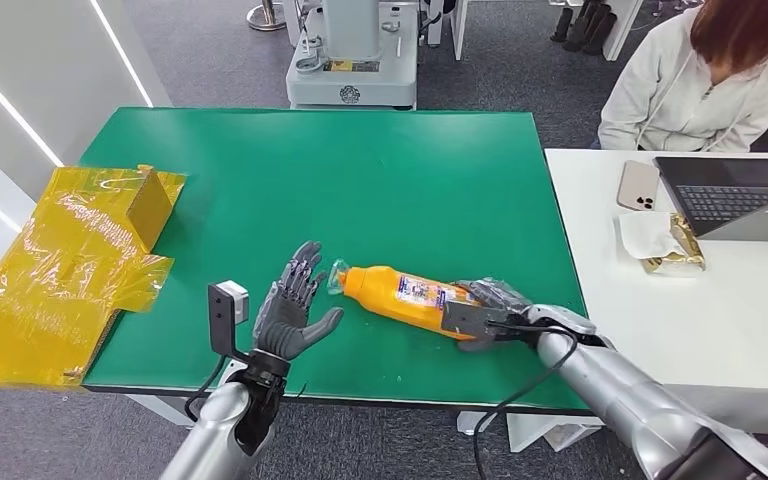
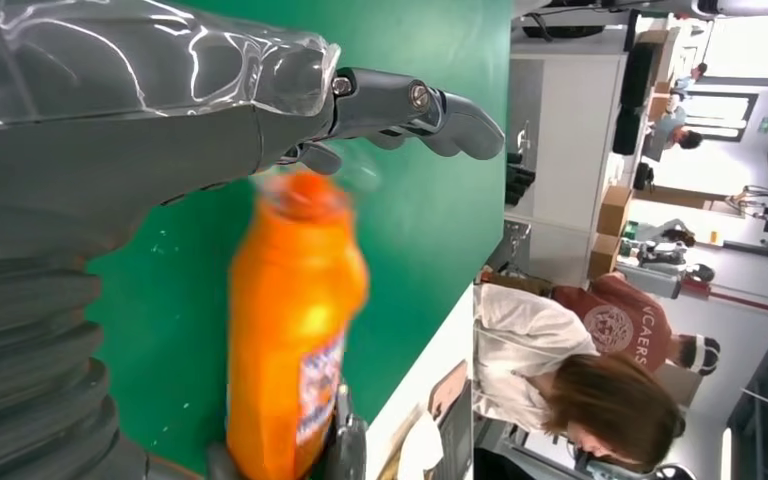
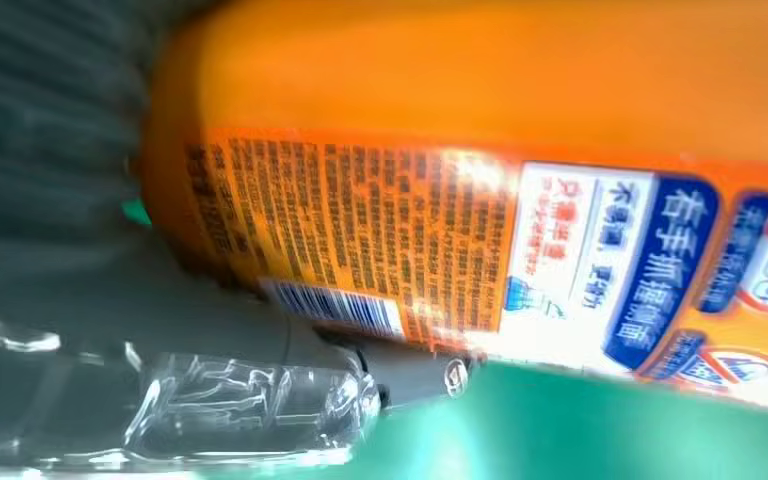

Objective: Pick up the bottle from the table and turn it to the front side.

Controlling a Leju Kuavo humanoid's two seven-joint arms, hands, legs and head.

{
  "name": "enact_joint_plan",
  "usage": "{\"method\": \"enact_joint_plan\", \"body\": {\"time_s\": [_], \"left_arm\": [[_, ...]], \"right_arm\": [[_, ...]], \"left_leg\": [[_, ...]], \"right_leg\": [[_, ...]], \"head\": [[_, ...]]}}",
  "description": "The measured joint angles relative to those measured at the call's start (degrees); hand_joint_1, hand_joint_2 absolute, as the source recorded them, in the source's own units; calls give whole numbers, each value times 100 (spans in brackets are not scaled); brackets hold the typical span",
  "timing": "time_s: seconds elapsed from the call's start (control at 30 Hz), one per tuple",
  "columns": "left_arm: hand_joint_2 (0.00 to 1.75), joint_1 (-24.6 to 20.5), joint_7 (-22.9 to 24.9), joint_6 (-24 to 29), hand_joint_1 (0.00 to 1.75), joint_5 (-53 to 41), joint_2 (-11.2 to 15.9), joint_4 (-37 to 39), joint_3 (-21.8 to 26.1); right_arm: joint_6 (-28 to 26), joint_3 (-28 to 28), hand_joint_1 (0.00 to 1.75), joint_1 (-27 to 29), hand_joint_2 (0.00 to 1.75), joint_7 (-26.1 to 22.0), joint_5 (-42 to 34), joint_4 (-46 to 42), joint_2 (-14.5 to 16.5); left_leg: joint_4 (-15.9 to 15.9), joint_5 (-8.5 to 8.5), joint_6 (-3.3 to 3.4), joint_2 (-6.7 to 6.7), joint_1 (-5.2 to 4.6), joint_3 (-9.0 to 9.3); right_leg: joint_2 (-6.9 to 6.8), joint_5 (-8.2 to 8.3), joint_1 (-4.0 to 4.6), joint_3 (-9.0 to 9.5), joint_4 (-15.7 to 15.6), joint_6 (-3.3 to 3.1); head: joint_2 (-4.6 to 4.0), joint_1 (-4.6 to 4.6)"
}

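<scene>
An orange bottle (image 1: 407, 297) with a clear cap lies on its side on the green table (image 1: 380, 180), cap pointing left. My right hand (image 1: 490, 312) grips its base end. The right wrist view shows the bottle's label (image 3: 520, 250) with barcode and text pressed against that hand. My left hand (image 1: 295, 305) stands just left of the cap with fingers spread upward, holding nothing. In the left wrist view the bottle (image 2: 290, 340) lies beyond my left hand's fingers (image 2: 420, 110), blurred.
A cardboard box covered in yellow tape hangs over the table's left edge. A white desk (image 1: 660, 320) on the right carries a laptop (image 1: 735, 195), a phone (image 1: 638, 186) and a wrapper. A person (image 1: 705, 75) sits behind it. A grey machine base (image 1: 352, 60) stands beyond the table.
</scene>
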Motion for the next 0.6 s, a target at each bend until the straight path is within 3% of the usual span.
{"method": "enact_joint_plan", "body": {"time_s": [0.23, 0.43, 0.6], "left_arm": [[175, 228, -180, 335, 0, -241, -11, -172, -2], [175, 328, -292, 602, 0, -453, -30, -286, -2], [175, 362, -377, 742, 0, -571, -36, -342, -8]], "right_arm": [[344, -1367, 175, 1322, 175, -560, -2027, -660, 170], [349, -1954, 175, 2219, 175, -554, -2504, -1434, 380], [15, -2166, 175, 2839, 175, -477, -2629, -2075, 567]], "left_leg": [[-4, -6, -1, -11, 1, -13], [-9, -15, -10, -15, 2, -17], [-9, -21, -5, -12, 1, -22]], "right_leg": [[-10, -9, 0, -11, -1, 3], [-15, -26, 2, -16, -1, 7], [-12, -27, 1, -21, -1, 7]], "head": [[0, -1], [0, 0], [0, -1]]}}
